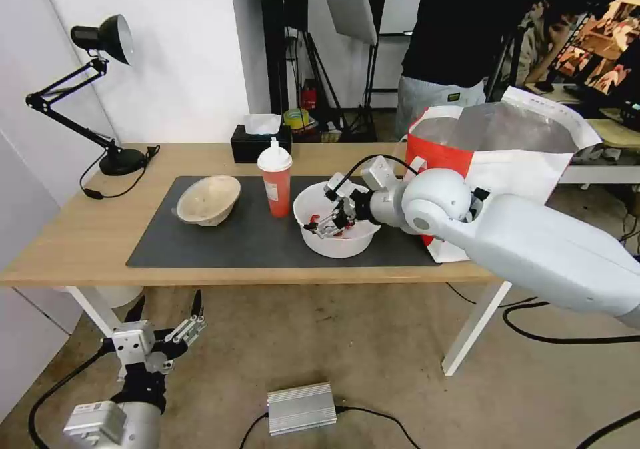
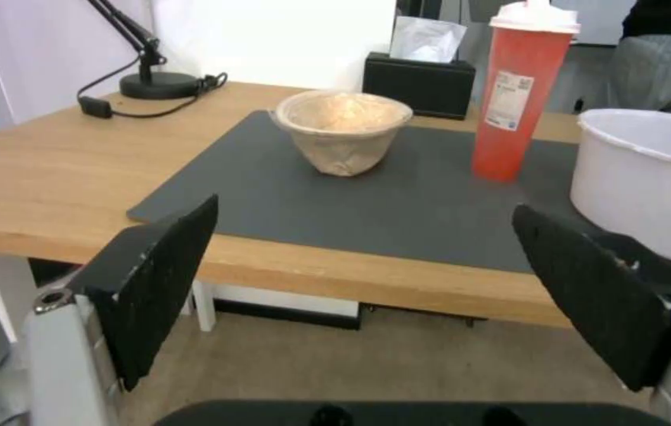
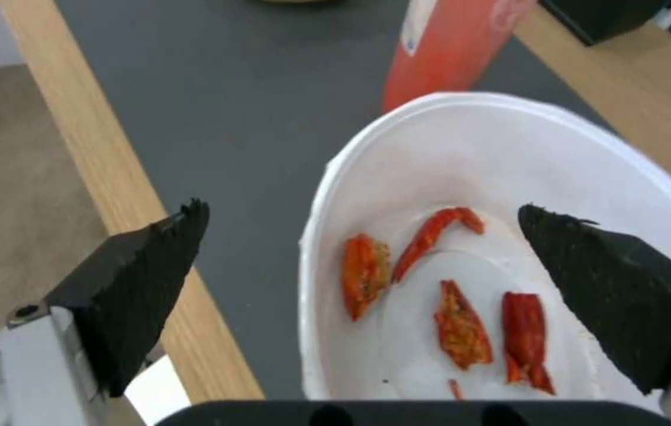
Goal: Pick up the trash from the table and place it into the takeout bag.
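— So, which arm do we count on for the white bowl (image 1: 337, 225)?

— Our right one. The right pincer (image 1: 325, 225) hangs over the bowl's near rim with its fingers (image 3: 138, 278) apart, nothing between them. In the right wrist view one finger sits outside the wall, above the dark mat (image 1: 267, 235), and the other over the inside, above the red scraps (image 3: 446, 284). We judge the rim lies between them, so the grip turns on that straddle.

— And our left side?

— The left pincer (image 1: 167, 319) waits below the worktop (image 1: 80, 235) edge, at about 7 o'clock from the bowl, spread wide and empty, well apart from everything.

— Where does the rest lie?

— From the white bowl, the red cup (image 1: 275, 177) stands just beside at 10 o'clock, upright. The beige bowl (image 1: 208, 199) sits tilted at 9 o'clock, farther along the mat. The takeout bag (image 1: 497, 162) stands open at 3 o'clock, near the bowl, behind our right forearm.
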You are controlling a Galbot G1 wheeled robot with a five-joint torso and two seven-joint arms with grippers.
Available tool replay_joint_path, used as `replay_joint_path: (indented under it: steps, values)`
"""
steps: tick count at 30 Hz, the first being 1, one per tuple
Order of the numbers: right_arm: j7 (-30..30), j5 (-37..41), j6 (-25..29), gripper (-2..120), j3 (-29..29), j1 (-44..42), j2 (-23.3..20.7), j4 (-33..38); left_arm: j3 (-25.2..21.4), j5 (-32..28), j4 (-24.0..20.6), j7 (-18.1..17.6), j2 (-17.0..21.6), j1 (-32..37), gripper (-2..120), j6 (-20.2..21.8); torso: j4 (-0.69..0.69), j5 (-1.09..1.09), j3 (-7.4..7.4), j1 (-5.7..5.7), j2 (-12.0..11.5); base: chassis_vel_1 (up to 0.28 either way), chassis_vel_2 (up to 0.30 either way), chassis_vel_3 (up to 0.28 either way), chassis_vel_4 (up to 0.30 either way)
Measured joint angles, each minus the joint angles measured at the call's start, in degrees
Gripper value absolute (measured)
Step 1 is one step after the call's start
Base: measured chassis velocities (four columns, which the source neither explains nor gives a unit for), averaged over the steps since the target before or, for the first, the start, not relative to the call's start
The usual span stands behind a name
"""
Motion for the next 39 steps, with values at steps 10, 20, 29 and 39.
replay_joint_path:
  steps: [10,20,29,39]
  values:
    - [-0.51,-0.25,-0.59,100,-1.75,1.08,1.27,-0.76,-0.07,0.01,0.52,-0.72,0.03,-0.42,100,0.08,0.0,0.0,0.0,0.0,0.0,0.0,0.0,0.0,0.0]
    - [-0.65,-1.17,-0.59,100,-2.79,0.67,1.96,-1.28,0.53,-0.18,0.96,-1.33,-0.36,-0.85,100,0.08,0.0,0.0,0.0,0.0,0.0,0.0,0.0,0.0,0.0]
    - [-1.38,-2.81,-0.59,100,-2.76,-0.12,2.03,-2.37,0.82,-0.48,1.66,-1.39,-0.54,-1.29,100,-0.02,-0.01,0.0,0.0,0.0,0.0,0.0,0.0,0.0,0.0]
    - [-2.54,-4.4,-0.58,100,-2.77,-0.33,2.52,-4.43,1.2,-0.55,2.3,-1.41,-0.23,-1.72,100,-0.04,-0.01,0.0,0.0,0.0,-0.01,0.0,0.0,0.0,0.0]
